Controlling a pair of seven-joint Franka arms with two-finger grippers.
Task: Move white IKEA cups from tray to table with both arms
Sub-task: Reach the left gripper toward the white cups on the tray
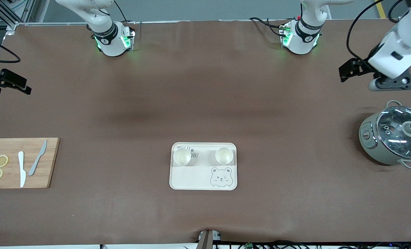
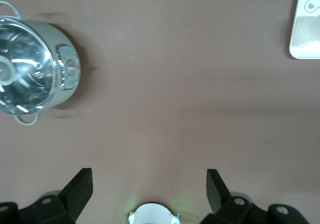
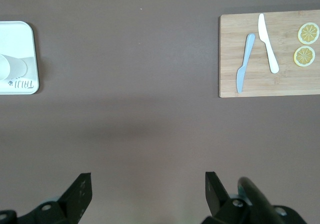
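Observation:
Two white IKEA cups (image 1: 182, 156) (image 1: 224, 155) stand upright side by side on the cream bear tray (image 1: 191, 176), along its edge farther from the front camera. The right wrist view catches one cup (image 3: 9, 67) at its border, on a corner of the tray (image 3: 22, 34). My left gripper (image 2: 149, 174) hangs open and empty over bare table beside the pot; the front view shows it as left gripper (image 1: 397, 82), high at the left arm's end. My right gripper (image 3: 147, 176) is open and empty over bare table at the right arm's end, mostly cut off in the front view.
A grey-green pot with a glass lid (image 1: 392, 138) (image 2: 30, 69) sits at the left arm's end. A wooden cutting board (image 1: 21, 162) (image 3: 270, 54) with two knives and two lemon slices lies at the right arm's end. Brown cloth covers the table.

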